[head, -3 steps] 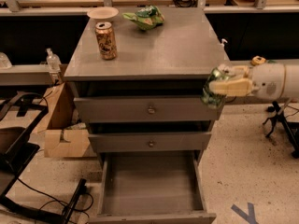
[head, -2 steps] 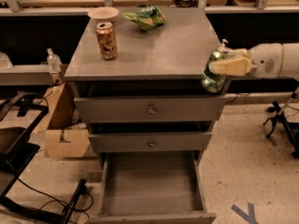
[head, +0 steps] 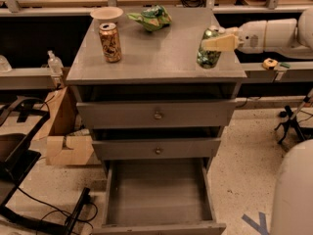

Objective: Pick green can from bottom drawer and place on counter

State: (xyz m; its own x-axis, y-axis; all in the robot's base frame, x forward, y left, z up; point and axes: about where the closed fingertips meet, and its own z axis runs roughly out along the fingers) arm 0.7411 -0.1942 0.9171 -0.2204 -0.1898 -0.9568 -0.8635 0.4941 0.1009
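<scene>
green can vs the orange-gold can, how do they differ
The green can is green, the orange-gold can orange-gold. The green can is clamped in the gripper, which reaches in from the picture's right over the counter's right side; the orange-gold can stands free near the left. Both are small drink cans, roughly upright.

Open counter (head: 161,58) around pincer's (head: 211,44) green can (head: 207,58)

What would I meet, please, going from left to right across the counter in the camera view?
Orange-gold can → crumpled green bag → green can, near the right edge of the counter, gripped by the pincer, whose arm extends off to the right.
</scene>
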